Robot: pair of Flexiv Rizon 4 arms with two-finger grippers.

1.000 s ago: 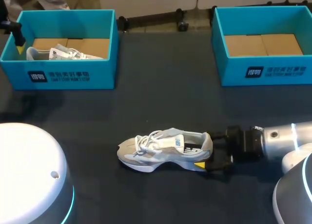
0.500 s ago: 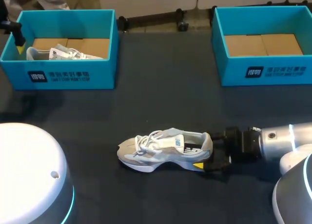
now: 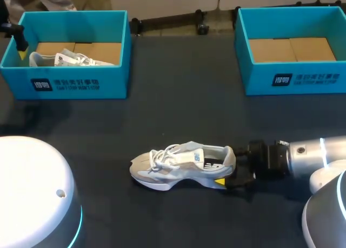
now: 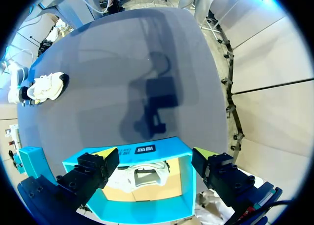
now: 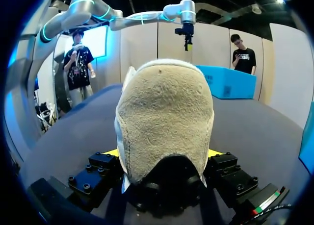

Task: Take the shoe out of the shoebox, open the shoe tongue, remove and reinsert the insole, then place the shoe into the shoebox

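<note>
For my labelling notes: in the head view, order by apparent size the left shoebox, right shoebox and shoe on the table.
Largest: left shoebox and right shoebox, alike, so unranked.
Smallest: shoe on the table.

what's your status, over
left tool open above left shoebox, second shoe inside. right tool at shoe heel, grip unclear. shoe upright on table, not in a box.

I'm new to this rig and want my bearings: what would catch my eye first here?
A pale sneaker stands on its sole in the middle of the table, with the right gripper at its heel. A bright blue left shoebox and right shoebox stand at the far corners. The left one holds a second sneaker, the left gripper open over it.
</note>
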